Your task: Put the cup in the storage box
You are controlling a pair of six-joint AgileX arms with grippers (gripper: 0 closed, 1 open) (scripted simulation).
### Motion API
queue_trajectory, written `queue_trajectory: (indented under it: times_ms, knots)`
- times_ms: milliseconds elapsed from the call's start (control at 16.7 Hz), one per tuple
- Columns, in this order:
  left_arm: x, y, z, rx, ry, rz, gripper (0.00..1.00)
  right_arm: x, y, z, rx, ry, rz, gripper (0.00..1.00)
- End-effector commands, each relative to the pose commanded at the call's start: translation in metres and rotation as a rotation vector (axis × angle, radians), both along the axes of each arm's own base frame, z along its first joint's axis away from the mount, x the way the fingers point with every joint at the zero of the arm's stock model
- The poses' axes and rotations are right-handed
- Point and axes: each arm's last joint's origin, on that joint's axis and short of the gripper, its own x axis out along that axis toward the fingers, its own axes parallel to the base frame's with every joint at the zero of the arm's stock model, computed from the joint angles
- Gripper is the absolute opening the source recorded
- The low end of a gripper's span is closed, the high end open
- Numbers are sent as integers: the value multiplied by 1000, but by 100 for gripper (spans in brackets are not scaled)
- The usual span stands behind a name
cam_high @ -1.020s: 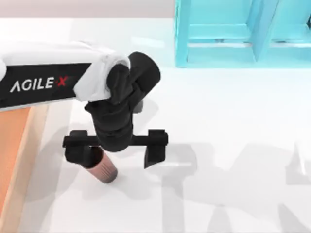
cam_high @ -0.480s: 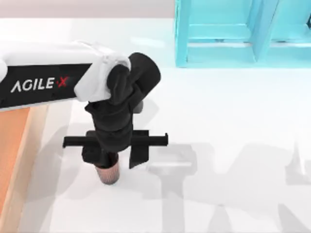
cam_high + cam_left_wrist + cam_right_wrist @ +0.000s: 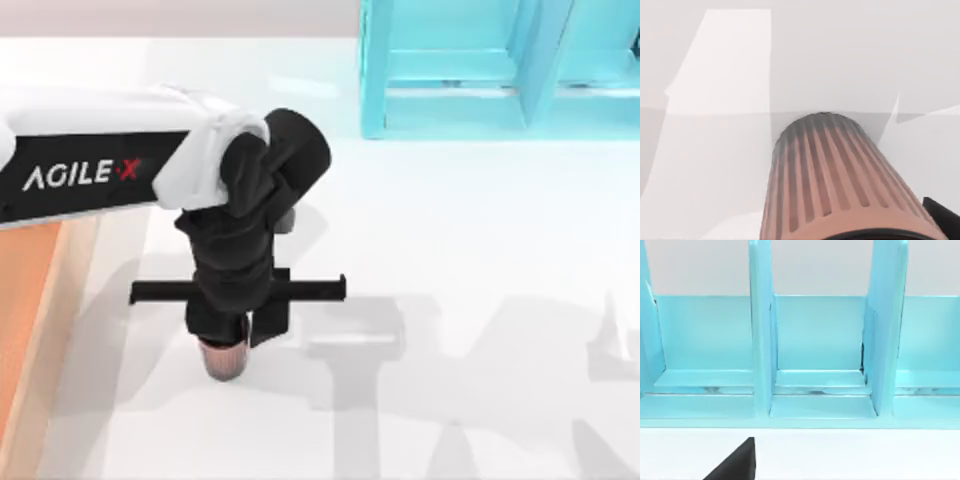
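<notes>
Our left gripper (image 3: 236, 325) hangs over the white tabletop (image 3: 480, 260), left of the middle in the top view. Its two black fingers (image 3: 270, 318) are pulled in close around the cup (image 3: 224, 359), one on each side, so we hold the cup between them. The cup stands on the tabletop right under our left gripper. Only its lower part peeks out from under the black fingers in the top view.

The cup is small, round and reddish brown. Our left wrist view looks along the cup (image 3: 835, 185) and lets us see the straight ribs running down its side. It gets a little thinner toward the base. The top view cannot show us these ribs well.

The storage box (image 3: 35, 330) lies at the left edge of the tabletop, near the cup but not touching it. It has a light tan wooden wall and an orange-brown floor.

A cyan shelf frame (image 3: 470, 70) stands at the far side of the tabletop, well apart from the cup. Our right wrist view looks straight into the frame (image 3: 815, 360) and shows smooth flat walls that split it into open boxes. Nothing stands between the cup and the storage box
</notes>
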Motion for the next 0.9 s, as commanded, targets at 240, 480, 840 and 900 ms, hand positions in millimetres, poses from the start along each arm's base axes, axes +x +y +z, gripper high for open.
queue_trajectory:
  times_ms: [240, 480, 840, 900]
  knots:
    - [0, 0, 0, -1, -1, 0, 0, 0, 0, 0, 0, 0, 0, 100]
    - [8, 4, 9, -26, -9, -28, 0, 0, 0, 0, 0, 0, 0, 100]
    - [45, 50, 56, -112, -67, -133, 0, 0, 0, 0, 0, 0, 0, 100]
    - [51, 63, 65, -120, -77, -146, 0, 0, 0, 0, 0, 0, 0, 100]
